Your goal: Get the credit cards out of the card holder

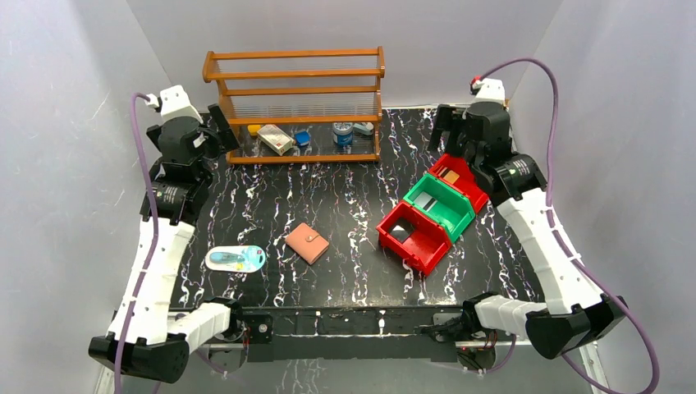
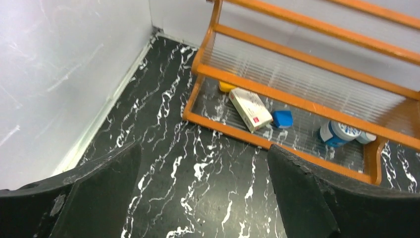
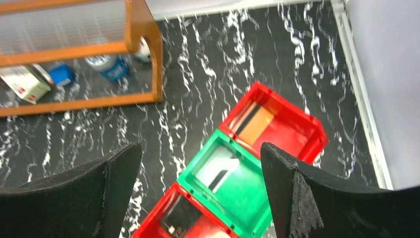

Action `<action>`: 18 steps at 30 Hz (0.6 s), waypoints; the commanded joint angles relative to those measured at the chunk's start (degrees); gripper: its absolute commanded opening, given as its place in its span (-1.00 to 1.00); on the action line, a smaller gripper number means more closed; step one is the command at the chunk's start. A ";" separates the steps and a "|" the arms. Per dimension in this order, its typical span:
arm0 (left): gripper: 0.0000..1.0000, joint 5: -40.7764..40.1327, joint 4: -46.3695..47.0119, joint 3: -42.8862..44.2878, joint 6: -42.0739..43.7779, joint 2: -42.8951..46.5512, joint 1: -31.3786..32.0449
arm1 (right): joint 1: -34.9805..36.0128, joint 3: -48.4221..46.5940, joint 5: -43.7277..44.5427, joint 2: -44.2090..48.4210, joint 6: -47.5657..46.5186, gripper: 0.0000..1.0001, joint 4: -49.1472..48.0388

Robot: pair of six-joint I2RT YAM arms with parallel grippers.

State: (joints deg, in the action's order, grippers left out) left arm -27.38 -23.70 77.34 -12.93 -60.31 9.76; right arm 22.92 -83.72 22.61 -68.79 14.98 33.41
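The holder [image 1: 307,243] lies shut, snap tab up, on the table [image 1: 353,271] a little left of centre and toward the near edge; no cards show, so they are presumably still inside. It sits turned like a diamond; its slightly longer axis runs from about 10 o'clock to 4 o'clock in the top view. A blister pack [image 1: 236,259] lies near it at 9 o'clock, the bins [image 1: 427,215] at 3 o'clock, the rack [image 1: 295,103] well off at 12 o'clock.

The left claw [image 1: 223,127] hangs by the rack's left end, fingers spread wide and empty; the holder lies at 5 o'clock from it. The right claw [image 1: 447,135] hangs over the far red bin, also spread wide and empty; the holder lies at 8 o'clock from it. Neither wrist view shows the holder; both claws are well apart from it. The left looks somewhat nearer, so it seems the likelier to reach first; opening the snap probably needs both.
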 commanded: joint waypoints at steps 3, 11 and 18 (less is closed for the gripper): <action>0.97 5.48 -0.45 -3.90 -3.58 -0.65 -1.63 | -3.69 9.11 -2.24 6.00 6.19 0.97 3.74; 0.97 20.02 -3.84 -10.26 -5.97 -1.27 -3.41 | -7.94 18.75 -3.47 11.57 14.00 0.97 13.51; 0.97 32.58 -3.92 -17.56 -11.32 -0.79 -4.44 | -10.10 23.42 -4.14 16.03 21.35 0.97 22.93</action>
State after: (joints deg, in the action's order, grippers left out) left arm -4.78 -26.48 62.33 -20.49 -61.84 6.11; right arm 13.85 -61.84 18.55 -55.61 29.91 49.63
